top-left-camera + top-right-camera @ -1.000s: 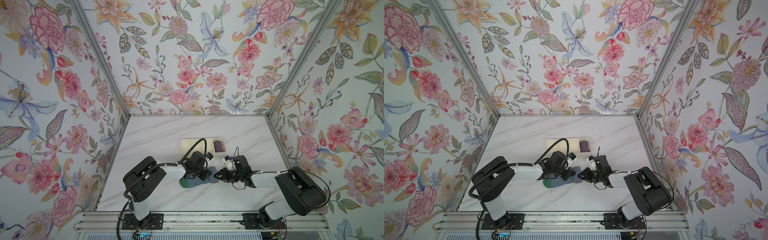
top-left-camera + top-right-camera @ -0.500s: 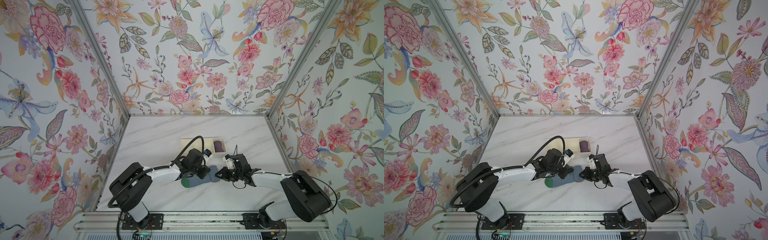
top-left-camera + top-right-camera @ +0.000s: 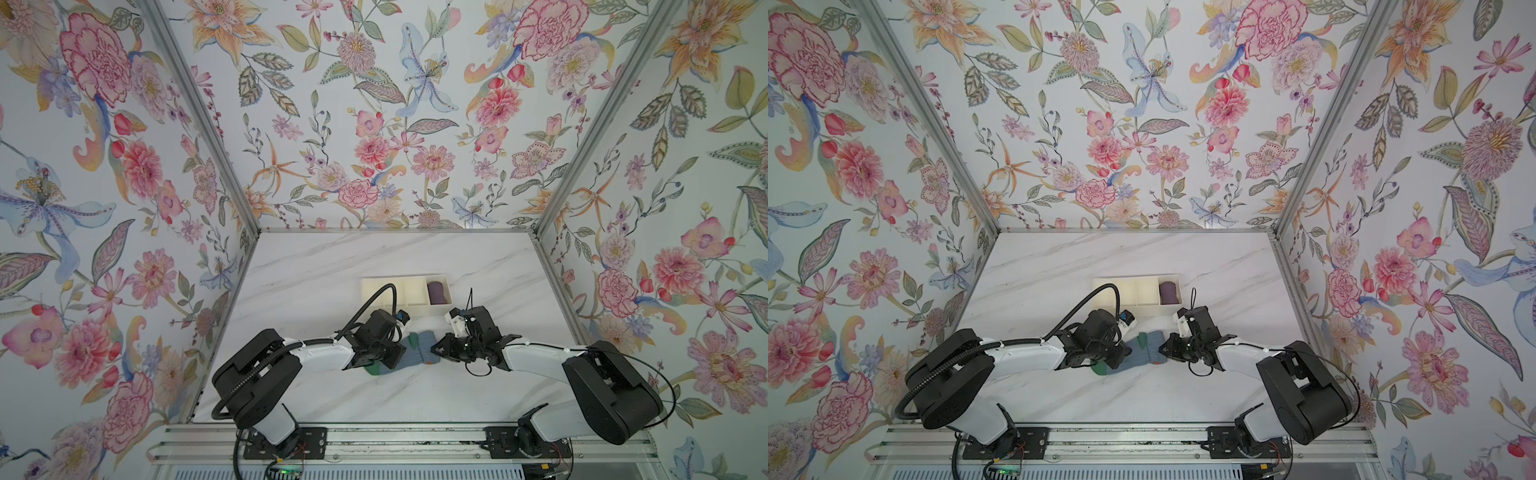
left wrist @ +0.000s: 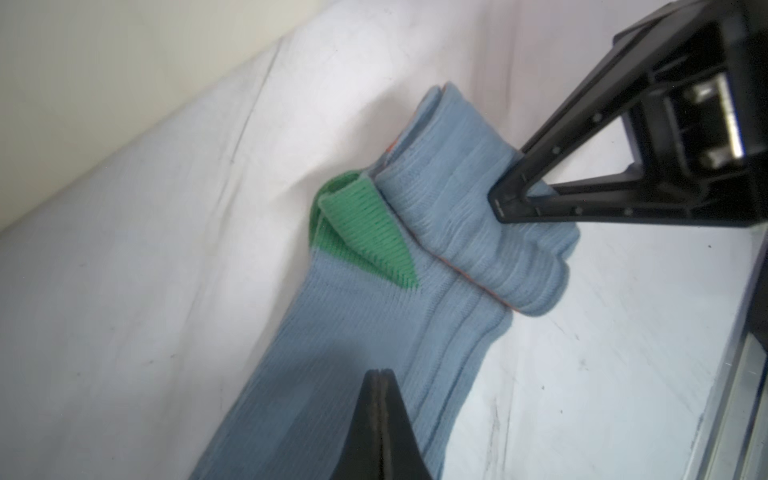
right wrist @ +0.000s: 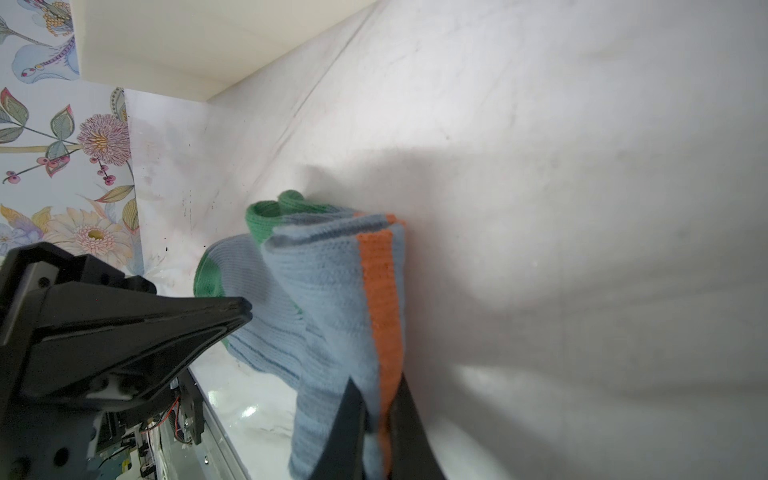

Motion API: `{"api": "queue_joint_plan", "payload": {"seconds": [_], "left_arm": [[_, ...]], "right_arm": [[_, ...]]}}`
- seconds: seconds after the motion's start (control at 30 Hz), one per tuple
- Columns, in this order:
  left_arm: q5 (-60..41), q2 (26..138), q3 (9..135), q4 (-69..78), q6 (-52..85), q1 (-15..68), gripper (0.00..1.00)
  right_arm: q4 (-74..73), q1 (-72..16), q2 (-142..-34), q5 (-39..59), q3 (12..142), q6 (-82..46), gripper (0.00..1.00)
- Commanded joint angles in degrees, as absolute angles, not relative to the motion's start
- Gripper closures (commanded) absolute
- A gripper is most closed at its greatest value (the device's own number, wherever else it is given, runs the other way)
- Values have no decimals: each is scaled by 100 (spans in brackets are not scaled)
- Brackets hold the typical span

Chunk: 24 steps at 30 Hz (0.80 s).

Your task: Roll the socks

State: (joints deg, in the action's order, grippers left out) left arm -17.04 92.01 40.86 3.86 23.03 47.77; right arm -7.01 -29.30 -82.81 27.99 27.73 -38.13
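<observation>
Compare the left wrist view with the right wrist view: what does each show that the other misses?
Left wrist only: the right gripper seen from outside, shut on the folded end. Right wrist only: the broad orange stripe pinched between that gripper's fingers, plus the floral wallpaper. Both: the blue-grey socks on the marble table, and the left gripper shut, its tip at the socks.
</observation>
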Motion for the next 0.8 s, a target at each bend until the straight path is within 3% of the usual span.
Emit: {"api": "queue_joint_plan", "payload": {"seconds": [0.0, 0.77], "left_arm": [[-1418, 9387, 4053, 387, 2349, 4702, 100], [-1650, 9613, 3472, 603, 2620, 4676, 100]], "right_arm": [[-371, -2978, -8218, 2605, 2905, -3651, 90], [1939, -3168, -7884, 350, 3721, -2854, 90]]}}
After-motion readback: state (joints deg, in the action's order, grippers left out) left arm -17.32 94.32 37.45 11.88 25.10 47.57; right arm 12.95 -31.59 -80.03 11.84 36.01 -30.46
